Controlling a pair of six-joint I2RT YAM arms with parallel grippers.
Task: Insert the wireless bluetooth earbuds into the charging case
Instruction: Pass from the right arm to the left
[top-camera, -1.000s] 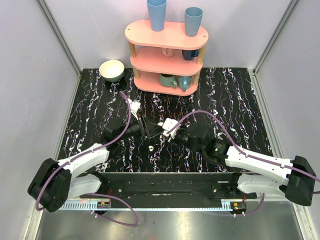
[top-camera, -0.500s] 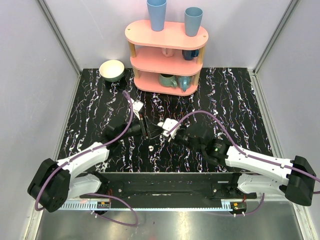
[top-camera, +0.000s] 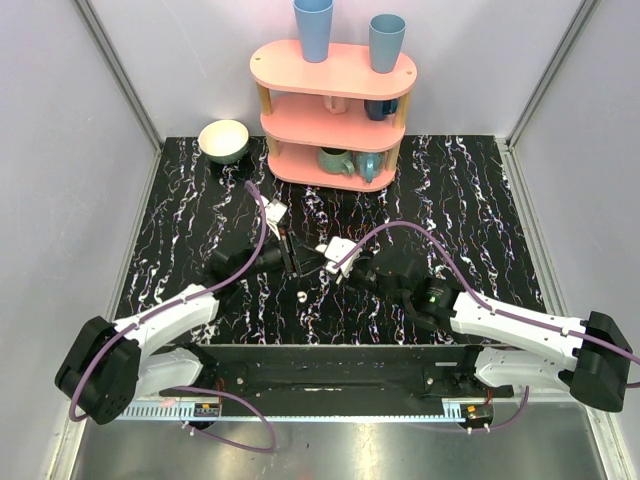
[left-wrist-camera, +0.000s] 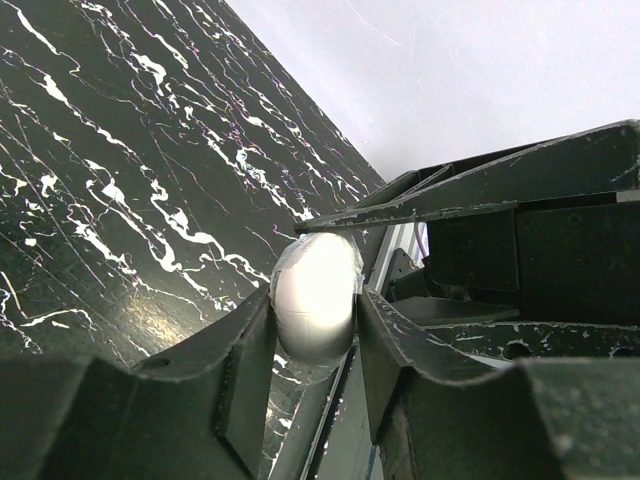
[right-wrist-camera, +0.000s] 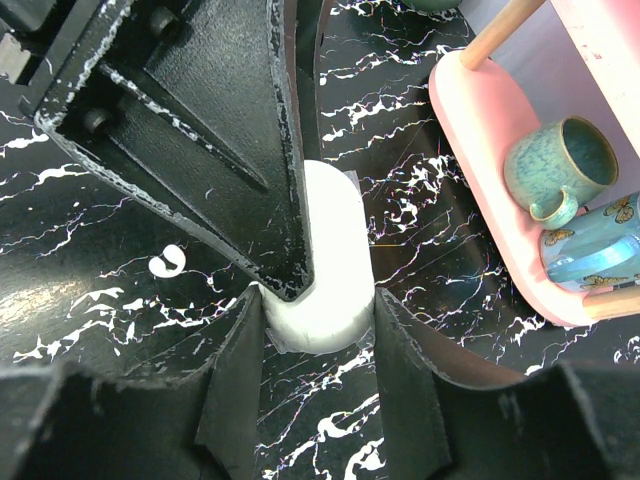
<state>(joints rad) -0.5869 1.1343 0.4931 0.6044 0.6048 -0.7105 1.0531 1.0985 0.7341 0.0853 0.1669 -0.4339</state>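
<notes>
1. Right gripper (right-wrist-camera: 320, 300): I see both fingers closed on the sides of the charging case (right-wrist-camera: 335, 250), a white rounded body held between them. The case is near the middle of the bench (top-camera: 470, 200), slightly toward its left edge. I cannot tell whether the case touches the bench surface.

2. Left gripper (left-wrist-camera: 315, 300): in the left wrist view both fingers press against a glossy white rounded surface, which I read as the same case. In the right wrist view one left finger lies across the case's left side, touching it. The two grippers meet tip to tip.

3. Earbuds: I find one earbud (top-camera: 302, 296) lying loose on the bench, just on the near-edge side of the grippers and apart from them. I cannot locate the second.

4. A pink shelf (top-camera: 335, 70) stands at the far edge.
</notes>
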